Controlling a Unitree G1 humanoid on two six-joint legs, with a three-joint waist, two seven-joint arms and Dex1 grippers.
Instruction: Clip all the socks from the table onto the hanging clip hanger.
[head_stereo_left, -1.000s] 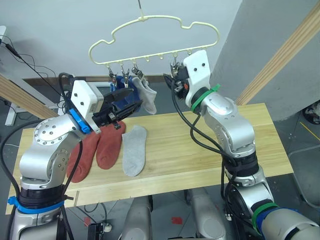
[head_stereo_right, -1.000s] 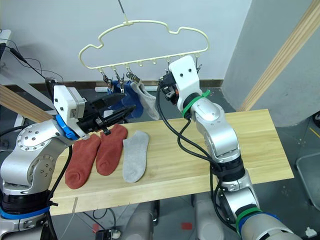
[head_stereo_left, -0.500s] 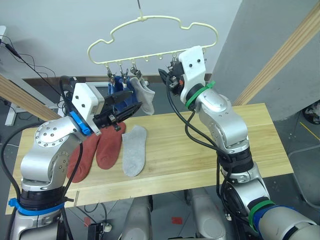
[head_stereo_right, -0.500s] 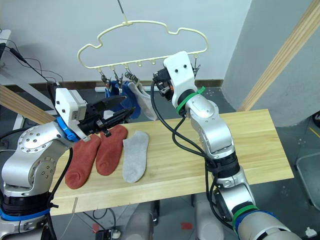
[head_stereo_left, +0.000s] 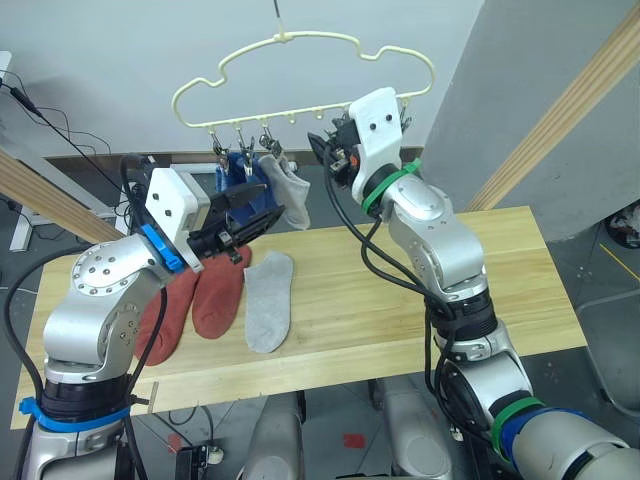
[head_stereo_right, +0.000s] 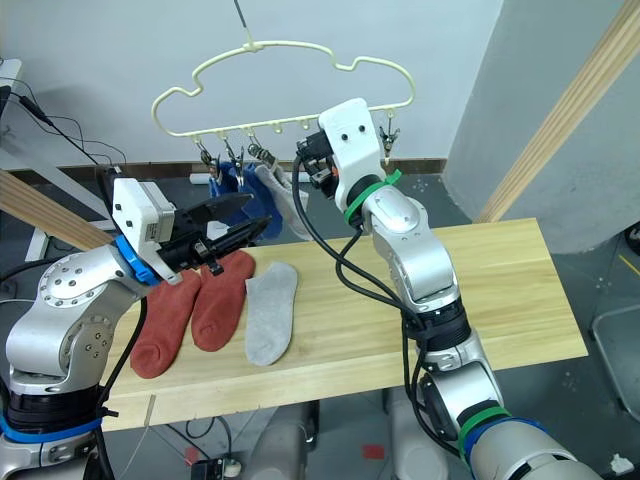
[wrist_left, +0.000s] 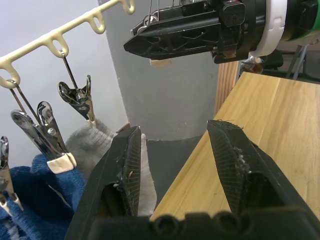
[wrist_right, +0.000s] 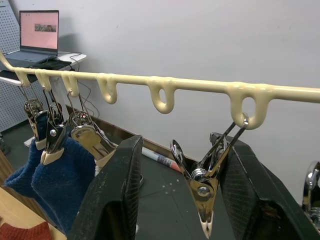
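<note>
The pale-yellow clip hanger (head_stereo_left: 300, 75) hangs above the table's (head_stereo_left: 400, 300) far edge. Two blue socks (head_stereo_left: 243, 172) and one grey sock (head_stereo_left: 292, 195) hang from its left clips. On the table lie two rust-red socks (head_stereo_left: 168, 310) (head_stereo_left: 220, 290) and a grey sock (head_stereo_left: 268, 298). My left gripper (head_stereo_left: 265, 208) is open and empty, just in front of the hung socks. My right gripper (head_stereo_left: 322, 150) is open at the clip row, with an empty metal clip (wrist_right: 202, 175) dangling between its fingers.
Slanted wooden beams stand at the right (head_stereo_left: 560, 110) and the left (head_stereo_left: 40, 195) of the table. Empty clips (head_stereo_left: 403, 103) hang at the hanger's right end. The table's right half is bare wood. A laptop (wrist_right: 39, 30) sits on a desk behind.
My right gripper has moved left along the clip row, toward the hung socks. The left gripper has stayed nearly where it was, still open.
</note>
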